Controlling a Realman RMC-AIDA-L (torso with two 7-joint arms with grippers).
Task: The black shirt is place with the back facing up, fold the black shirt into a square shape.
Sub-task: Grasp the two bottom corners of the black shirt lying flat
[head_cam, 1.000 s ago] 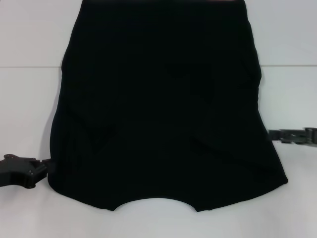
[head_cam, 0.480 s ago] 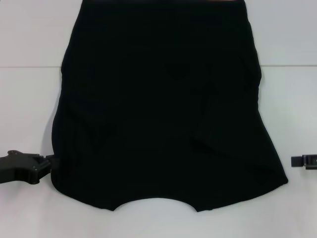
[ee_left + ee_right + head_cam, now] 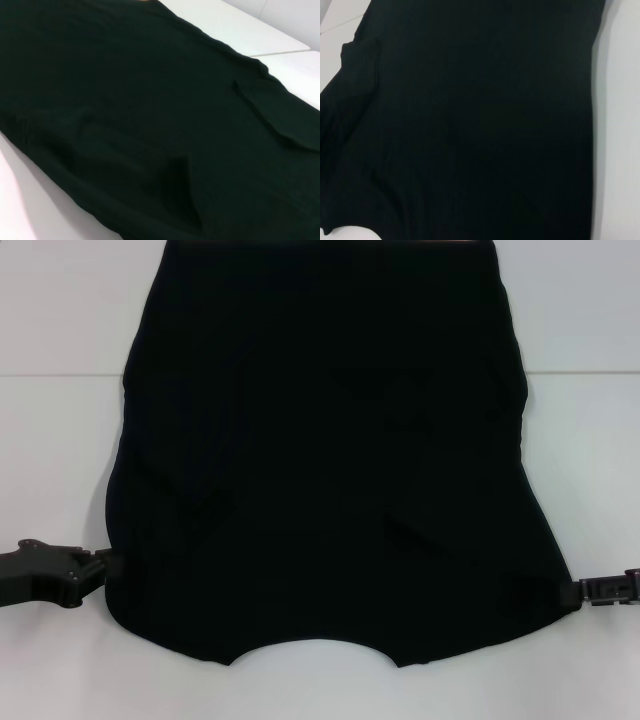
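— Shirt point(image 3: 320, 460) first: where does it lie?

— Flat on the white table point(image 3: 60, 440), filling the middle of the head view, running from the far edge down to the near one. The sleeves are folded in over the body, so the sides run nearly straight and flare a little toward the near end. The curved neckline sits at the near edge, facing the robot.

— Any wrinkles?

— A few shallow creases and folded flaps across the lower half. The left wrist view shows the shirt point(image 3: 150, 115) with one flap edge lying over the cloth and white table beyond it. The right wrist view is almost all shirt point(image 3: 470, 120), with table along one side.

— And the left gripper point(image 3: 105, 568)?

— Low at the near left corner of the shirt, its tip right at the cloth's edge. Whether its fingers are parted, I cannot tell, but most likely they have some fabric.

— The right gripper point(image 3: 578, 590)?

— Mirrored at the near right corner, tip touching the shirt's edge. Again I cannot tell how wide it stands, or whether it has cloth.

— The table itself?

— White, with a seam line crossing behind the shirt.
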